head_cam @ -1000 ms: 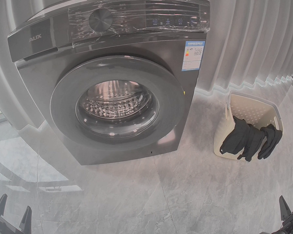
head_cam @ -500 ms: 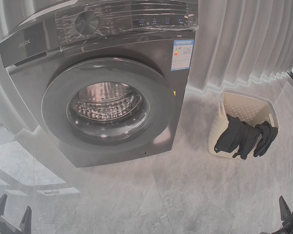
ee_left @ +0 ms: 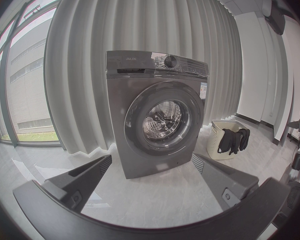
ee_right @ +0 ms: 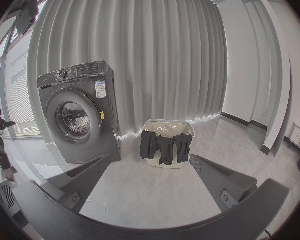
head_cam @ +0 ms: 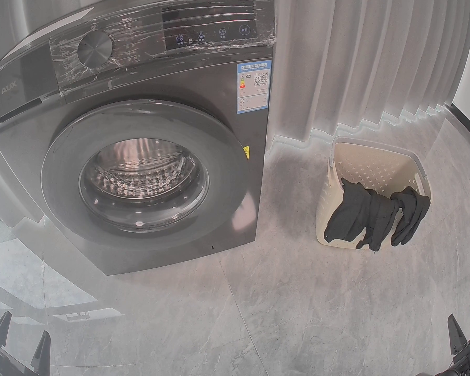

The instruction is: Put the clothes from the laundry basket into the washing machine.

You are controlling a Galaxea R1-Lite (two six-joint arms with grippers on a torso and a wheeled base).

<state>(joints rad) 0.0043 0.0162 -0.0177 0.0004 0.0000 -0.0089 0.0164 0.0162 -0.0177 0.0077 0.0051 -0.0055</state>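
Head view: washing machine (head_cam: 156, 105) at left, laundry basket (head_cam: 335, 184) on the floor (head_cam: 297, 309) to its right, before the curtain (head_cam: 360, 53).
Black clothes (head_cam: 373, 215) hang over the basket's near rim. Machine door (head_cam: 141, 178) is shut. Left gripper (head_cam: 25, 326) at near left and right gripper (head_cam: 466, 309) at near right both have fingers spread and empty, well apart from basket and machine.

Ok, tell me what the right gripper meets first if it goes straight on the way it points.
Straight ahead of the right gripper, the black clothes draped over the laundry basket rim come first, probably; only bare floor lies between. Depth is unclear.
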